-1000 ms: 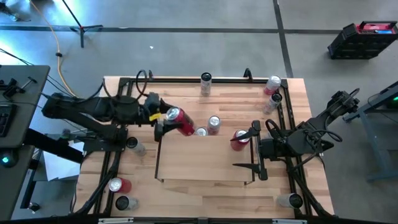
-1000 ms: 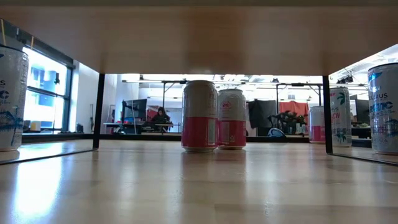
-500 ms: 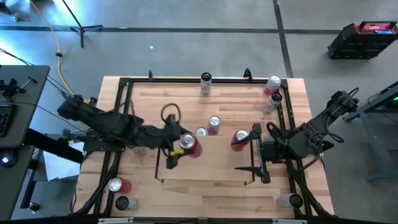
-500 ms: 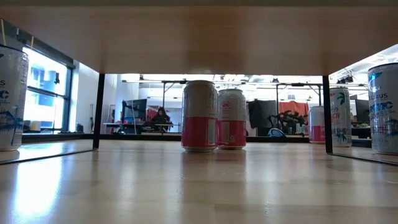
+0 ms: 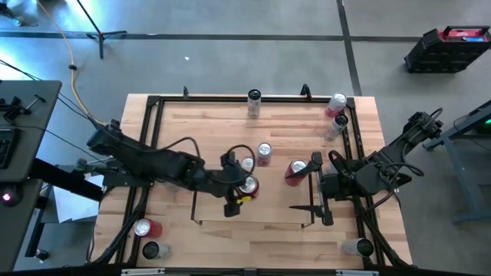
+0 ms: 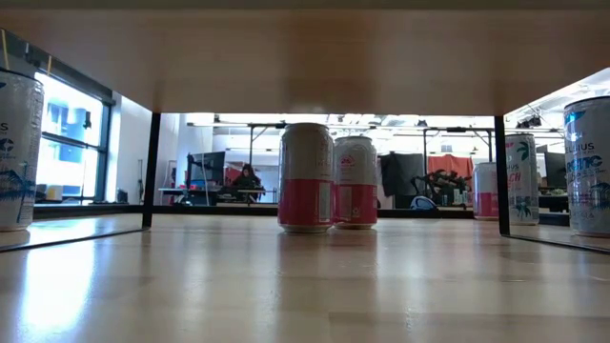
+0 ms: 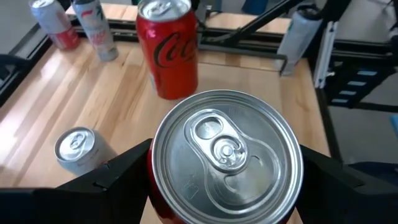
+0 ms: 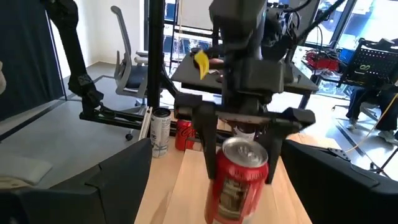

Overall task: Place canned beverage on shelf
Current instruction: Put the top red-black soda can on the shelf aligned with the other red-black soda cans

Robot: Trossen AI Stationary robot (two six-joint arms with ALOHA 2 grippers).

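My left gripper reaches in from the table's left and is shut on a red can. The can is over the shelf, a light-wood bay with thin black rails, near the middle of its far part. My right gripper is open and empty at the shelf's right rail. A red Coca-Cola can stands upright beside its far finger. Two pink-and-white cans stand just beyond the shelf's far edge. My left gripper pinches the red can's upper side wall between its two fingers, one on each side just below the rim. The fingers come in from the left, slanting down. The can is nearly upright, top up. I cannot tell whether its base touches the shelf.
A slim can stands at the far rail and two more at the far right corner. Cans stand at the near left and near right. A black frame edges the tabletop. The near half of the shelf is bare wood.
My left gripper has gone toward the table's right and near edge, from beyond the shelf's far left corner to over the shelf's far middle, keeping hold of the red can. The can has turned from lying slanted to nearly upright.
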